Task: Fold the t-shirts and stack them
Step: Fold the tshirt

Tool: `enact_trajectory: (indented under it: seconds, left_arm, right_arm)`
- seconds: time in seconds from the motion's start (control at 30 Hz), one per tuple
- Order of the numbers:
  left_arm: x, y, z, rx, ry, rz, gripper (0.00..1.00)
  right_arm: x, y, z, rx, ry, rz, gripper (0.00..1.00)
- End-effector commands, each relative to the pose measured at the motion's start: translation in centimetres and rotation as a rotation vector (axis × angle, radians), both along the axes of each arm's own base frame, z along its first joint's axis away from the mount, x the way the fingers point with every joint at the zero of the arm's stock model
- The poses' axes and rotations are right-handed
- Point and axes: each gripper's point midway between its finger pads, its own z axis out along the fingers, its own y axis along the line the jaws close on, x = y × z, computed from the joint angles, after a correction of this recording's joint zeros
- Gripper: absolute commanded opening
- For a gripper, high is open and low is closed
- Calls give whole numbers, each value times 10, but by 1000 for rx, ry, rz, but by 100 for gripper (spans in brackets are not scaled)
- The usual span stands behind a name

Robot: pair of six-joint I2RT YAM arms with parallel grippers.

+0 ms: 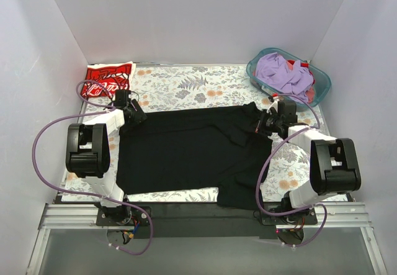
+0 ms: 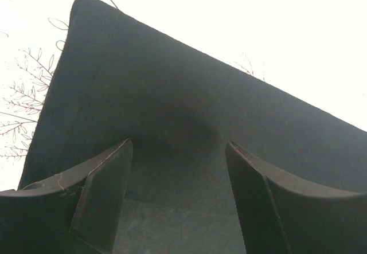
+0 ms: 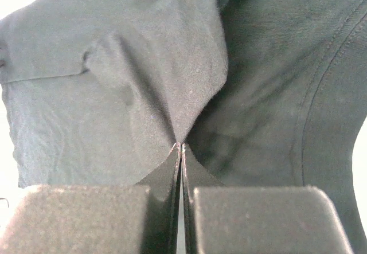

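Observation:
A large black t-shirt lies spread across the middle of the table, its right part rumpled. A folded red t-shirt with white print rests at the back left corner. My left gripper hovers over the black t-shirt's back left corner. In the left wrist view that gripper is open, with only the flat black cloth between its fingers. My right gripper is at the shirt's back right. In the right wrist view it is shut, and a fold of black cloth is pinched at its tips.
A teal basket at the back right holds purple clothing. A floral cloth covers the table. White walls close in the left, back and right sides. The arm bases stand at the near edge.

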Motion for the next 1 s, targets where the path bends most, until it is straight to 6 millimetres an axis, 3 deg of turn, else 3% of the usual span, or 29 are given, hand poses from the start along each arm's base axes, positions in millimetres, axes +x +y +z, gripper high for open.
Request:
enact_trajectory:
  seconds: [0.0, 0.13, 0.4, 0.47, 0.6, 0.63, 0.77, 0.97]
  left_arm:
    - [-3, 12, -4, 45, 40, 23, 65]
    - [-6, 14, -6, 46, 59, 26, 65]
    - [-10, 14, -9, 51, 75, 20, 65]
    - [-11, 14, -10, 47, 83, 17, 65]
    - [-11, 13, -10, 48, 82, 12, 65]
    - [-12, 13, -12, 48, 87, 12, 65]
    - [-11, 13, -13, 50, 89, 7, 65]
    - [-11, 15, -15, 59, 94, 6, 65]
  right_arm:
    - [-8, -5, 13, -2, -6, -21, 1]
    - [-20, -11, 11, -30, 27, -41, 1]
    - [-52, -14, -27, -40, 181, -54, 1]
    - [-52, -12, -32, -35, 198, -32, 9]
    - [-21, -16, -8, -49, 95, -19, 32]
    - [-1, -20, 11, -49, 37, -31, 35]
    - [45, -33, 48, -68, -84, -54, 39]
    - [91, -36, 64, -66, -131, -84, 39]
